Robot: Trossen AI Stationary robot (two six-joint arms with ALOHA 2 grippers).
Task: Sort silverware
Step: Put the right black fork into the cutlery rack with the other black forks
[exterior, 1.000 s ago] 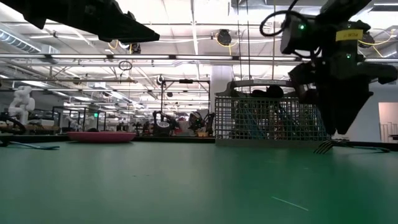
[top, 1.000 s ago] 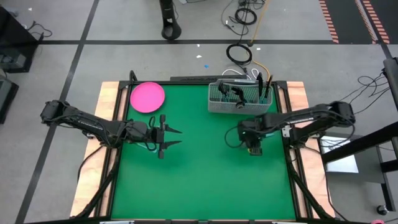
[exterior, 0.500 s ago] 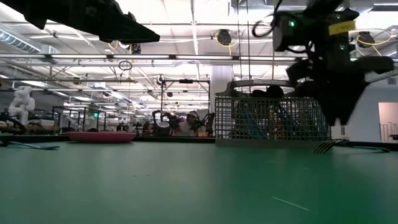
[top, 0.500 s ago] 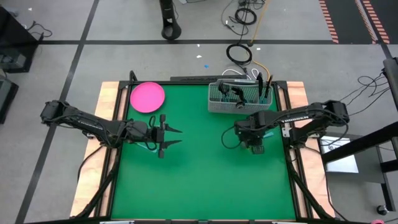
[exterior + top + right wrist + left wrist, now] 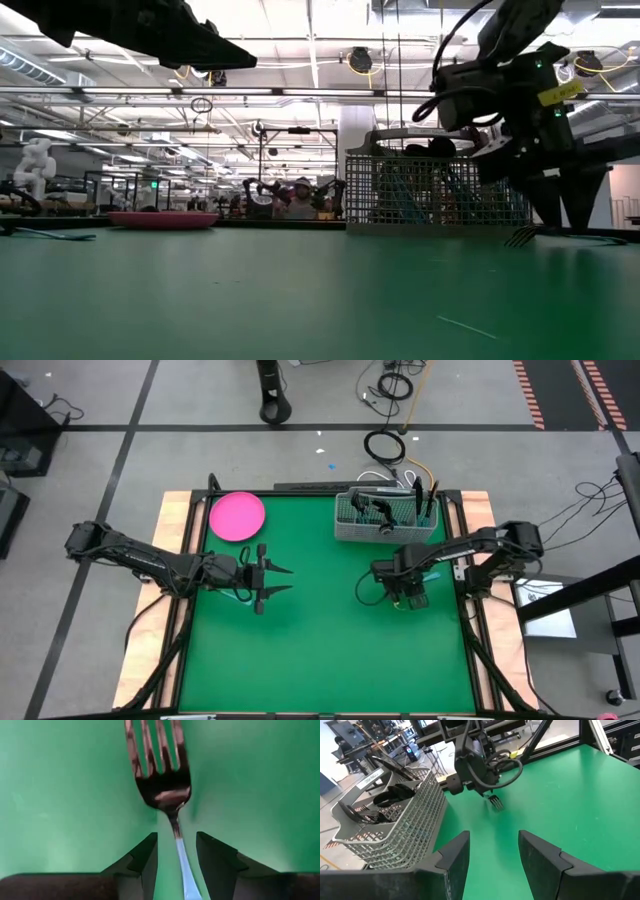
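A fork (image 5: 165,780) with dark tines and a light blue handle lies flat on the green table, right of centre, also visible in the low view (image 5: 522,237) and the left wrist view (image 5: 495,801). My right gripper (image 5: 175,855) points down over it, open, one finger on either side of the handle without touching it (image 5: 565,215). More silverware stands in the grey mesh basket (image 5: 385,517) at the far edge. My left gripper (image 5: 278,582) hovers open over the table's left half, and its fingers (image 5: 455,857) are spread.
The pink plate (image 5: 237,516) sits at the far left corner of the mat. Another thin utensil (image 5: 50,235) lies on the table at the left. The basket (image 5: 435,190) stands just beyond my right gripper. Bare green mat (image 5: 330,650) fills the middle and near side.
My right gripper has come down toward the table over the fork and shifted slightly toward the table's right. Its fingers now stand low on either side of the handle. The fork has stayed where it lay.
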